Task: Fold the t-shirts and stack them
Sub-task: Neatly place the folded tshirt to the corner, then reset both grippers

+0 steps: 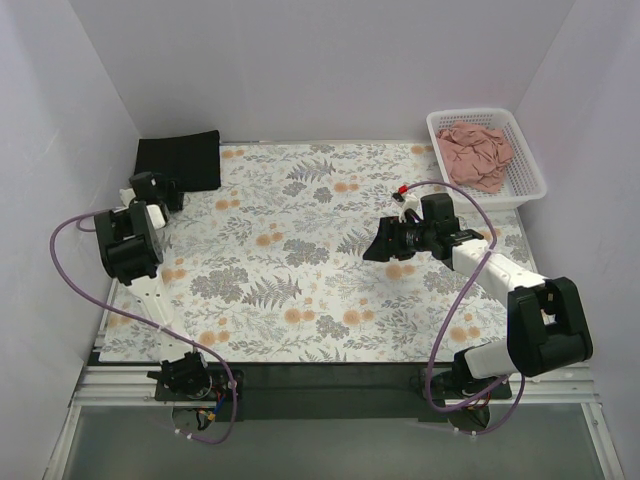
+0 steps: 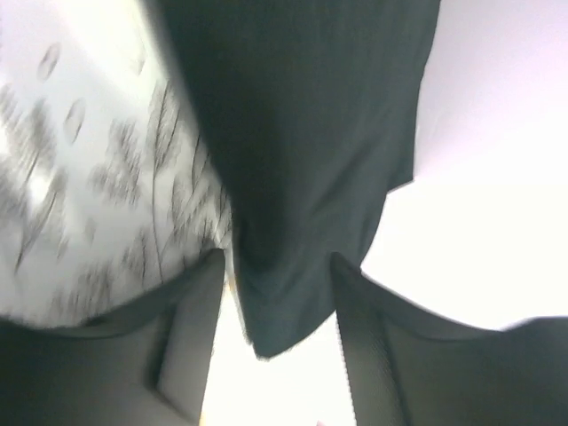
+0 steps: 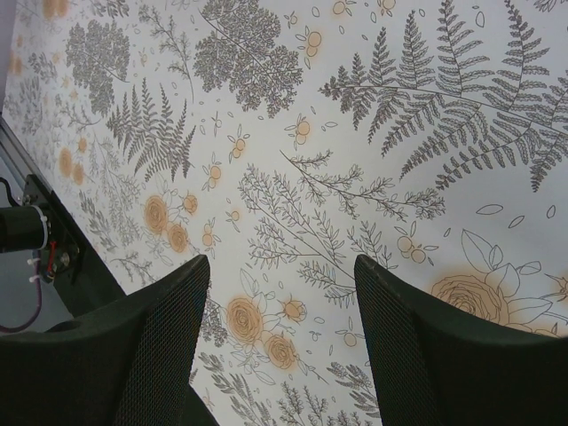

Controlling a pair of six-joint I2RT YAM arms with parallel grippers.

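Black t-shirt (image 1: pixel 178 160) is seen folded at the far left corner of the table (image 1: pixel 300 250), its edge between the parted jaws of the left gripper (image 2: pixel 277 259). Pink t-shirt (image 1: pixel 476 155) is heaped in the basket (image 1: pixel 530 185); soft, light and floppy, it is judged best pinched at a hem. Right gripper (image 1: pixel 376 245) is held wide, empty.

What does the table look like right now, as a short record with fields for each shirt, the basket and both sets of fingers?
black shirt: folded, far left corner
pink shirt: crumpled inside the basket
basket: white, far right corner
left fingers: apart, a corner of the black shirt between them; contact too blurred to tell
right fingers: apart, empty, over the flowered table cover
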